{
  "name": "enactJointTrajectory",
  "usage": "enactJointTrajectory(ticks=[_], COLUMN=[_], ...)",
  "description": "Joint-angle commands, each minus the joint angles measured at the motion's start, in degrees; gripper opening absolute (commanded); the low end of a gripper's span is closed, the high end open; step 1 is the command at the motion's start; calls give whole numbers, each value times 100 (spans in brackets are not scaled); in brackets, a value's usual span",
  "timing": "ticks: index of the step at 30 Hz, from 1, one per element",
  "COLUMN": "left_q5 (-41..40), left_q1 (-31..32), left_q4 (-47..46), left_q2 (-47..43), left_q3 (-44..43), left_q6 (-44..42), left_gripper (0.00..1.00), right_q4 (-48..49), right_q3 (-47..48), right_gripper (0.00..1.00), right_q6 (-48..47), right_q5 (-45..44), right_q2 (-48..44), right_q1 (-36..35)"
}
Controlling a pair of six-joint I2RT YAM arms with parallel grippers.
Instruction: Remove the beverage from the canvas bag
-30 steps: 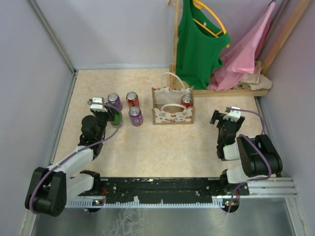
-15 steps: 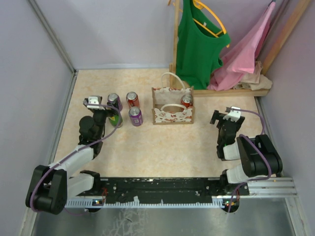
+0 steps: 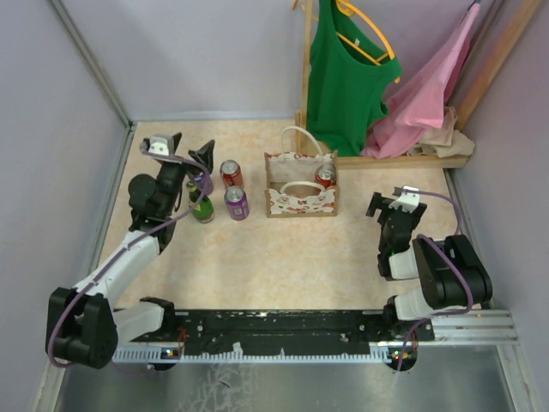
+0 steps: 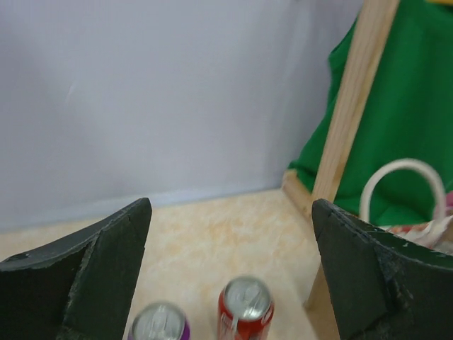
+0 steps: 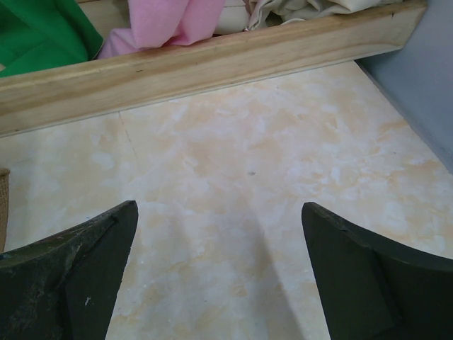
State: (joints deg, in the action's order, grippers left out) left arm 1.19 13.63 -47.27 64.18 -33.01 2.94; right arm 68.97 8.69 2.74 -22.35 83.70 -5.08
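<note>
Beverage can (image 3: 325,177): in canvas bag (image 3: 300,202) | left gripper (image 3: 190,148): spread wide, apparently empty, well left

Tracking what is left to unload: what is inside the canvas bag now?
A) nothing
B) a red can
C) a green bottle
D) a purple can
B: a red can stands in the canvas bag's right end; the green bottle and a purple can stand outside it.

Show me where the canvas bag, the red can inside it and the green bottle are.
canvas bag (image 3: 287,204): top view, its patterned front wall.
red can (image 3: 325,176): top view, its lid.
green bottle (image 3: 202,210): top view, its body.
</note>
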Motion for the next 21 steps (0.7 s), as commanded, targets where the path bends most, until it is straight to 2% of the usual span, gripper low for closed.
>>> enactJointTrajectory(ticks=[1,4,7,12,17,21], left_q5=[1001,1235,1618,2440,2685,2873], left_q1=[322,860,1367,1729,2061,2145], left_q4=[651,1334,2596,3601,4295,4341], left_q2=[157,573,1322,2704,3733,4269], left_q3=[-1086,-1976,-3195,-4779,-5757,-6026], left_q6=[44,-250,-440,-66,-169,-39], left_gripper=[99,96,92,87,88,84], right_q4=[258,260,260,261,259,266], right_q3=[116,108,116,113,116,112], right_gripper=[99,99,99,99,99,99], right_q6=[-8,-8,-4,-4,-5,-3], right_q5=[-7,-1,-8,-7,-10,-8], right_q2=[-47,-49,-47,-48,-49,-49], right_q1=[25,25,25,25,25,25])
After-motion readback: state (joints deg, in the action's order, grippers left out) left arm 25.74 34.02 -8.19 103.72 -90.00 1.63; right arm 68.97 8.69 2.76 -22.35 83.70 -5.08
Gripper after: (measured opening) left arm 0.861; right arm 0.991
